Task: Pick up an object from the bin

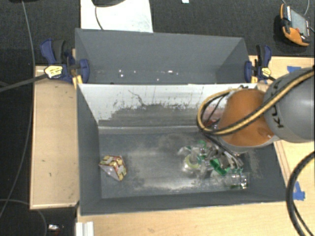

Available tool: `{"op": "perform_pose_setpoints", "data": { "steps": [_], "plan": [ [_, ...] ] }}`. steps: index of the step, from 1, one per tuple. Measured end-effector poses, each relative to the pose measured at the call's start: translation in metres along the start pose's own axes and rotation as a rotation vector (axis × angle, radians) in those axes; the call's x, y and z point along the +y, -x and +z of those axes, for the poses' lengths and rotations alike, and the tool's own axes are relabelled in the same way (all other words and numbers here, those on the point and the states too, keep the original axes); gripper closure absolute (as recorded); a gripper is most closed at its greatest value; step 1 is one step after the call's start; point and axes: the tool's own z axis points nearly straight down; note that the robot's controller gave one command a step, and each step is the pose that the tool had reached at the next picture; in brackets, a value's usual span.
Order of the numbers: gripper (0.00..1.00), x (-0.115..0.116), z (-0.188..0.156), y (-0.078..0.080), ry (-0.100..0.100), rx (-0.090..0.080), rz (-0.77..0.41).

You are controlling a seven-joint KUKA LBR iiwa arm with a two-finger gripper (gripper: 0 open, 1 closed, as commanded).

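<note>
Two clusters lie in the bin [88, 146]: a crumpled patterned packet [113, 166] at lower left, and a green-and-clear heap [190, 162] at lower right. My tool [215, 164] sits low over that heap, placed, I judge, for a pick there; apart or together, I cannot tell.

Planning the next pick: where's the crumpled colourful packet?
The packet lies alone at the left of the bin floor in the camera view, far from the hand at right.
</note>
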Motion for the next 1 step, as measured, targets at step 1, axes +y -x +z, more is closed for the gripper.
{"op": "perform_pose_setpoints", "data": {
  "steps": [1],
  "plan": [
    [1.0, 0.0028, -0.1004, 0.0075, 0.001, 0.003, -0.026]
  ]
}}
